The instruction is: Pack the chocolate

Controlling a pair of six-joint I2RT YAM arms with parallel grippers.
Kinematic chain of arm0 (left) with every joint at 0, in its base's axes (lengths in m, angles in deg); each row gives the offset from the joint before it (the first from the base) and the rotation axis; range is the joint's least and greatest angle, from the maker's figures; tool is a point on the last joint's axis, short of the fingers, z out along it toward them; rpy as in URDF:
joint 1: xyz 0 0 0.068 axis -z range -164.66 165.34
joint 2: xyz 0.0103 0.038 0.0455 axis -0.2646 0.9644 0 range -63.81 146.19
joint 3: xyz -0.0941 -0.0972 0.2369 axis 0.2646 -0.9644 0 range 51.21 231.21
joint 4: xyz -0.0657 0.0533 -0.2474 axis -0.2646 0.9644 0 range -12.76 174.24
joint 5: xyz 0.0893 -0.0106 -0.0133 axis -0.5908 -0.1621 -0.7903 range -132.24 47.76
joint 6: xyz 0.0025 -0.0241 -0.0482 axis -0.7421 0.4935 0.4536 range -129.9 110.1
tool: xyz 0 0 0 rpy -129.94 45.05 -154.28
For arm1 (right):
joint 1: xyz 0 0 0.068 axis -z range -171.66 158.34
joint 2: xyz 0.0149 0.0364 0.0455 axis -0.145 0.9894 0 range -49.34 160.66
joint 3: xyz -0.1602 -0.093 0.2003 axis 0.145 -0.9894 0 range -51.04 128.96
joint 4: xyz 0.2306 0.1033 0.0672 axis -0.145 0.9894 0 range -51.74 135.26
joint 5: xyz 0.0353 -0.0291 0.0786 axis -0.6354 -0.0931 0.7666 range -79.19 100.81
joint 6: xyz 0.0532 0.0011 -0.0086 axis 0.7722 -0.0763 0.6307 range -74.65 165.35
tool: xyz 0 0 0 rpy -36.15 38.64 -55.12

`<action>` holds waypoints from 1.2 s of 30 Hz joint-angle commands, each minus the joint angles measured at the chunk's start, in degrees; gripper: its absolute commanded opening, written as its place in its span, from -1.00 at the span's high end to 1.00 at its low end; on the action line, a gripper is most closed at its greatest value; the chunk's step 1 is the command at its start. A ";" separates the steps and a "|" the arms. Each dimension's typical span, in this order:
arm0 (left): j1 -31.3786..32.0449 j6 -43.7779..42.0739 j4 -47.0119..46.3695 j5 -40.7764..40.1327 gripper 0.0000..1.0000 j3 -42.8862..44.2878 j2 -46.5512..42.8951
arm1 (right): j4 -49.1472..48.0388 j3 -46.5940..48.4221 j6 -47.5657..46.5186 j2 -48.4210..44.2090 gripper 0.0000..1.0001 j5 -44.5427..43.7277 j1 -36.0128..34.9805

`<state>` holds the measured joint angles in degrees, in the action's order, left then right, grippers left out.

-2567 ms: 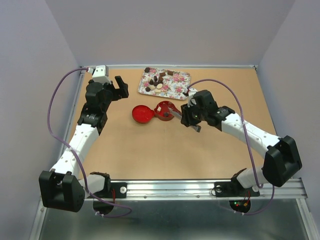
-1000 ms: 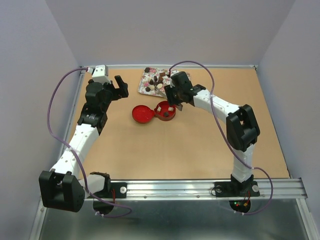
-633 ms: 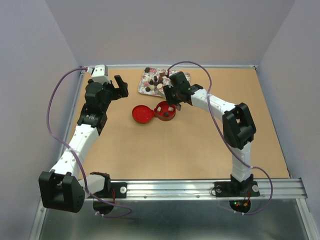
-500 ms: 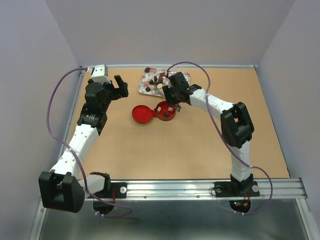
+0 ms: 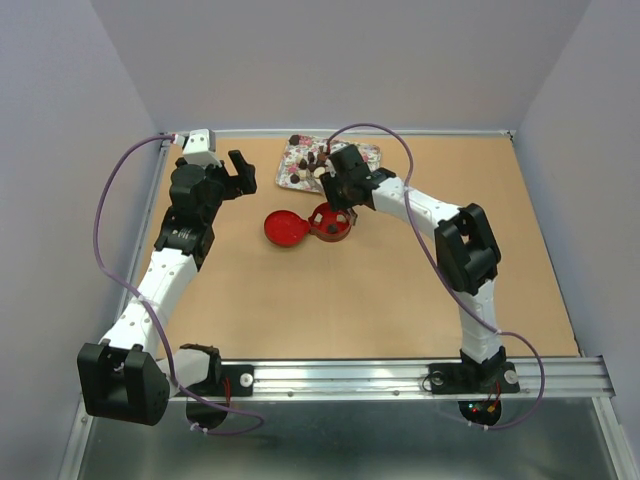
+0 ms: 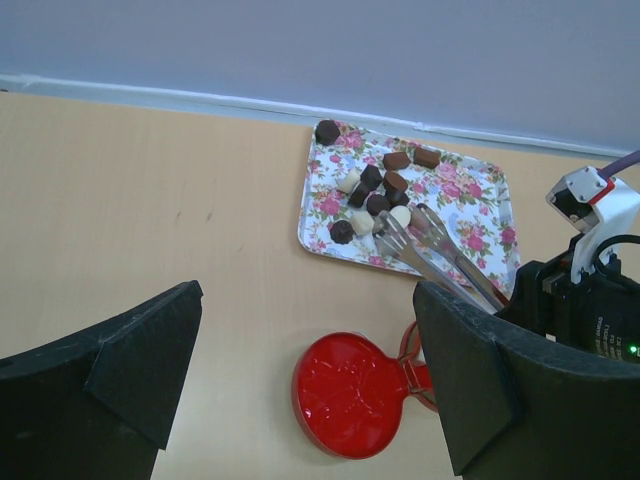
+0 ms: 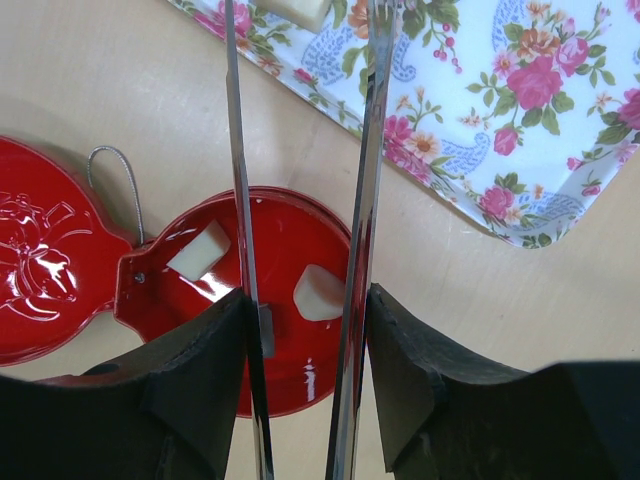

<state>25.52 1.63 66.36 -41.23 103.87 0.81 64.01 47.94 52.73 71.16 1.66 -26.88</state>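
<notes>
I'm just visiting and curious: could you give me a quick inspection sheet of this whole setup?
Surface: tan table.
Job's things: chocolates on the flowered tray; two cream pieces in the open red tin, lid beside it.
Clutter: nothing seen.
Tools: left tool open, empty; right tool clamps tongs, tips over the tray.
Cables: a purple cable loops off each arm.
Surroundings: plain walls, metal rail at near edge.

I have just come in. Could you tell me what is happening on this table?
The right gripper holds the metal tongs and reaches their tips over the flowered tray, among the chocolates. The red tin stands open next to the tray, its lid beside it, with at least two cream pieces already inside. The left gripper hangs open to the side, holding nothing.
</notes>
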 commanded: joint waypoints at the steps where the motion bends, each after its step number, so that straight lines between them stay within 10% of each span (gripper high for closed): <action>1: 0.37 0.34 -3.01 0.21 -0.97 0.60 -2.48 | -0.18 4.03 -0.35 -1.33 -0.07 -1.05 -0.72; 36: 0.64 0.60 -3.28 0.57 -0.97 0.25 -4.41 | 17.83 19.50 -2.10 6.58 -0.01 -7.46 -3.71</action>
<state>25.85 2.05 66.25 -41.16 103.85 -1.60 79.51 63.57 51.18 78.57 -3.41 -29.83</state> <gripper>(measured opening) 0.985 0.507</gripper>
